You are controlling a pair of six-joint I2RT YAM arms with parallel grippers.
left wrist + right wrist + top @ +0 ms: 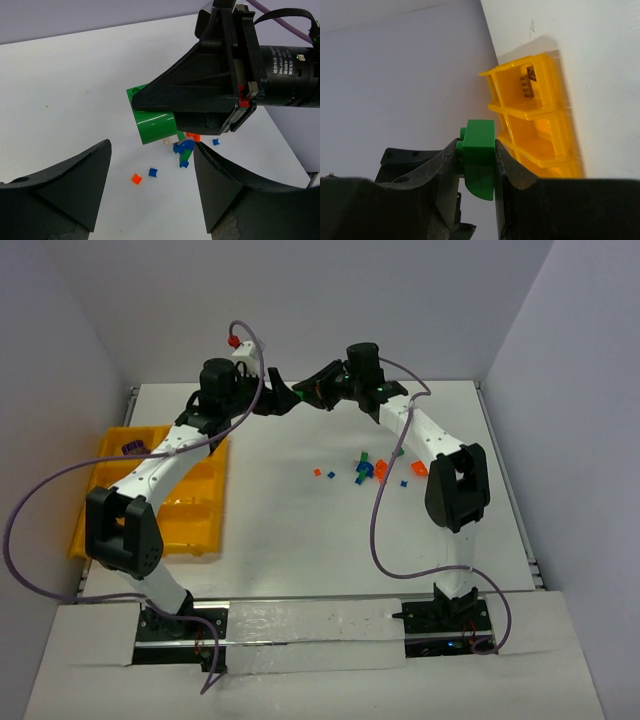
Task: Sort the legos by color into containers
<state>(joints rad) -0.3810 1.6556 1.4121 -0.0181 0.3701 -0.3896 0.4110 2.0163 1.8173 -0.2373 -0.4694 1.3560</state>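
1. Two grippers meet tip to tip in the air above the far part of the bench [300,530], left of its middle.
2. The right gripper [479,150] is clamped on a green brick [480,142]. Its jaws press the brick's two sides, and the brick's rounded end sticks out past the fingertips.
3. The left gripper [152,147] stands wide open and holds nothing. The green brick sits just ahead of its spread fingers, with clear space on both sides.
4. Loose legos [370,468] in blue, green and orange-red lie scattered on the bench right of centre, near the right arm's elbow.
5. The yellow-orange tray [200,510] rests at the bench's left edge, partly under the left arm.
6. One purple piece [133,447] sits in a far compartment of the tray.
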